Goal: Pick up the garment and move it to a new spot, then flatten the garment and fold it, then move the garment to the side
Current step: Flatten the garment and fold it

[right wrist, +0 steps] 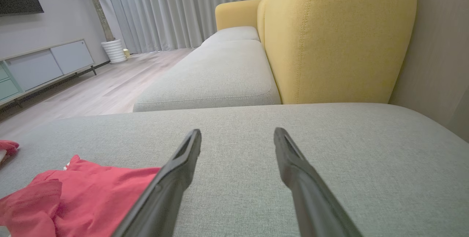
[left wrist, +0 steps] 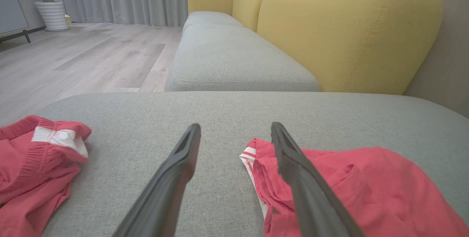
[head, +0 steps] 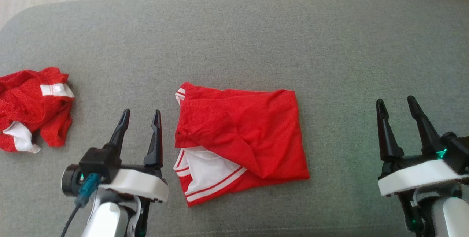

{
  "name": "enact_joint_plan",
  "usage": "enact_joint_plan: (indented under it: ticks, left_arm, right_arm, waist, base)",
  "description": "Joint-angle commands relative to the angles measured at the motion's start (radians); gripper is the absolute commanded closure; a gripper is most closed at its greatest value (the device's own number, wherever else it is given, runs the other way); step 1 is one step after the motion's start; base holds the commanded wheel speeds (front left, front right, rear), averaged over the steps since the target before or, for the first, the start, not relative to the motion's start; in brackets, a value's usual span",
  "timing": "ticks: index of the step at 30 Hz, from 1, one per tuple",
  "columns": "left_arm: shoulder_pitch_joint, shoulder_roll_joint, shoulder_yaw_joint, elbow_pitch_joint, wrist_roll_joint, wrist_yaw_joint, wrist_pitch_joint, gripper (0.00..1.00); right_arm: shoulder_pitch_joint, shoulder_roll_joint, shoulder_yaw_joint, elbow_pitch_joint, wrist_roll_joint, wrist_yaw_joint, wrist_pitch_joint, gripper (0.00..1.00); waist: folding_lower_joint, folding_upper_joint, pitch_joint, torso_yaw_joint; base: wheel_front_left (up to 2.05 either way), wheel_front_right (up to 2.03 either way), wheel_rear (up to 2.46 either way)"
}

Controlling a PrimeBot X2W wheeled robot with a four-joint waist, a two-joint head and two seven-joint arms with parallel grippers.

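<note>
two grippers are nearest, low in the head view. the left gripper (head: 142, 111) has its jaws spread and holds nothing, just beside the left edge of the garment (head: 242, 134). the right gripper (head: 395, 99) has spread jaws too, also empty, well apart from it on the right. the one garment lies between them on the grey cushion (head: 256, 39). it is red, folded to a rough rectangle, with white cloth and stripes at its near left corner. one crumpled red cloth (head: 33, 108) lies farther left. behind is one yellow sofa back (left wrist: 348, 35).
</note>
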Motion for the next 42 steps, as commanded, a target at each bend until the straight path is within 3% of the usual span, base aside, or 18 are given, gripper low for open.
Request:
enact_joint_plan:
  ticks: [1,14,15,16,23,32,37,42]
  left_arm:
    - [-0.019,0.019,0.034,-0.039,-0.003,0.005,0.001,0.00]
    - [-0.016,0.026,0.026,-0.039,-0.010,0.009,0.001,0.00]
    - [-0.018,0.026,0.024,-0.039,-0.010,0.009,0.001,0.00]
    - [-0.020,0.025,0.022,-0.040,-0.010,0.009,0.001,0.00]
    - [-0.053,0.020,0.007,-0.046,-0.009,0.002,-0.001,0.00]
    - [-0.108,-0.008,-0.020,-0.020,-0.012,-0.013,-0.014,0.00]
    - [-0.124,-0.017,-0.025,-0.010,-0.014,-0.016,-0.019,0.00]
    - [-0.127,-0.020,-0.020,-0.005,-0.013,-0.015,-0.022,0.00]
  right_arm:
    - [-0.011,-0.004,0.016,-0.044,-0.006,0.007,0.006,0.00]
    - [0.003,0.002,0.014,-0.058,-0.014,0.007,0.024,0.00]
    - [0.003,0.001,0.014,-0.057,-0.014,0.007,0.026,0.15]
    - [0.002,0.000,0.013,-0.055,-0.014,0.007,0.027,1.00]
    - [-0.064,-0.015,0.082,0.015,-0.011,0.007,0.035,1.00]
    - [-0.241,0.013,0.434,0.309,0.046,0.007,-0.011,1.00]
    - [-0.316,0.032,0.530,0.453,0.096,0.007,-0.044,1.00]
    - [-0.372,0.041,0.637,0.515,0.165,0.007,-0.074,1.00]
  waist:
    - [0.0000,-0.0001,-0.001,0.001]
    - [0.0000,-0.0001,-0.007,0.009]
    - [0.0000,-0.0001,-0.006,0.012]
    - [0.0000,-0.0001,-0.004,0.016]
    - [0.0000,-0.0001,0.031,0.058]
    - [0.0000,-0.0001,0.086,0.146]
    - [0.0000,-0.0001,0.104,0.169]
    - [0.0000,-0.0001,0.114,0.169]
  base:
    - [0.00,0.00,0.00]
    - [0.00,0.00,0.00]
    - [0.00,0.00,0.00]
    - [0.00,0.00,0.00]
    - [0.00,0.00,0.00]
    - [0.00,0.00,0.00]
    - [0.00,0.00,0.00]
    - [0.00,0.00,0.00]
